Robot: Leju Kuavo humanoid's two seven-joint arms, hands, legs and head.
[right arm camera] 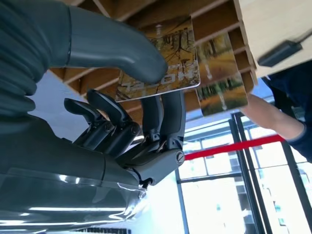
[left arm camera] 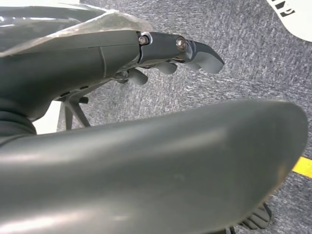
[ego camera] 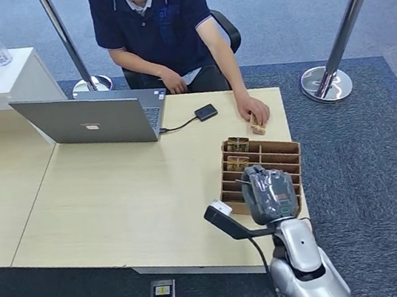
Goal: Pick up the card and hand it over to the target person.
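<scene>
Right hand [ego camera: 269,194] over wooden rack [ego camera: 282,155], pinched card [right arm camera: 162,63] half-hidden.

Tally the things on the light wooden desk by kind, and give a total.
Laptop: 1
Black drive on a cable: 1
Slotted wooden card rack: 1
Cards standing in the rack: 2
Card under the person's hand: 1
Total: 6

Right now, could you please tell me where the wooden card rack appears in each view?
Head view: the wooden card rack on the table's right end, partly behind the right hand.
Left wrist view: not in it.
Right wrist view: the rack directly behind the card the hand pinches.
Shared landmark: the black drive.
</scene>
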